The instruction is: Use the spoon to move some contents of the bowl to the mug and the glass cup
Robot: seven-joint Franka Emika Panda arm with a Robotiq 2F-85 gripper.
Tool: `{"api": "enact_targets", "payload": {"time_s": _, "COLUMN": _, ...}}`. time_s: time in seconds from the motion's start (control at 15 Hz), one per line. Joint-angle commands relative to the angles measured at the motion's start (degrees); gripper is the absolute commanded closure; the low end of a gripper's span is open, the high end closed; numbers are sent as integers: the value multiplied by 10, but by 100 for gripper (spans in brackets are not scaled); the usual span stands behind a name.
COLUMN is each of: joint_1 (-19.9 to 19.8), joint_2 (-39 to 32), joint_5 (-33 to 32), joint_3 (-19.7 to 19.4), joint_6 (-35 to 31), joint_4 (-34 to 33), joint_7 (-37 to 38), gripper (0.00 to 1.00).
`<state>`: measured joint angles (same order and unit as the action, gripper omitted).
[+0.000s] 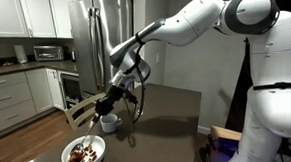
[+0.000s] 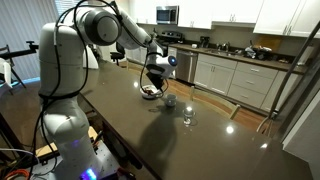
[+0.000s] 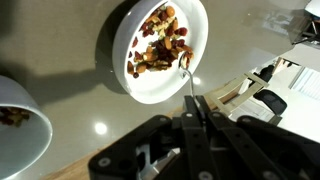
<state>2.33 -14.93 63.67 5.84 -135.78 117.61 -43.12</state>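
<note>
Task reads as partway done. The claw (image 3: 192, 108) has the spoon (image 3: 187, 85) in hand, with the spoon tip down in the bowl (image 3: 118, 62) at the right-hand edge of the contents (image 3: 158, 45). So the step in hand looks like a scoop (or the end of one; whether the tip is loaded is too small to tell). The bowl holds a good heap of brown and reddish pieces, plenty left to move. Out from there, the mug (image 3: 32, 135) sits at the left edge of the wrist view, near the bowl but apart from it. A few brown pieces show inside it, so the mug part looks at least started. Furthest out, the glass cup (image 2: 188, 117) stands on the dark table (image 2: 130, 140) beyond the mug in an exterior view, apart from both. It looks clear, with no pieces made out in it, though it is small in frame. Judgement: the glass part is not done and is likely the main thing left.

Claw: pinched right together on the thin spoon handle, no gap visible either side of it in the wrist view. The handle runs straight out from between the fingertips toward the bowl. The claw touches nothing else and hangs above the table just beside the bowl, clear of the rims
</note>
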Motion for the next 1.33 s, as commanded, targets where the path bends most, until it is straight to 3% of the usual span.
{"api": "enact_targets", "payload": {"time_s": 0.0, "joint_1": -12, "joint_2": 10, "joint_5": 16, "joint_3": -3, "joint_6": 18, "joint_4": -3, "joint_7": -17, "gripper": 97}}
{"api": "enact_targets", "payload": {"time_s": 0.87, "joint_1": -45, "joint_2": 66, "joint_5": 12, "joint_3": -45, "joint_6": 74, "joint_4": 15, "joint_7": -2, "gripper": 97}}
{"api": "enact_targets", "payload": {"time_s": 1.27, "joint_1": -51, "joint_2": 109, "joint_5": -5, "joint_3": -76, "joint_6": 69, "joint_4": 45, "joint_7": 10, "gripper": 97}}
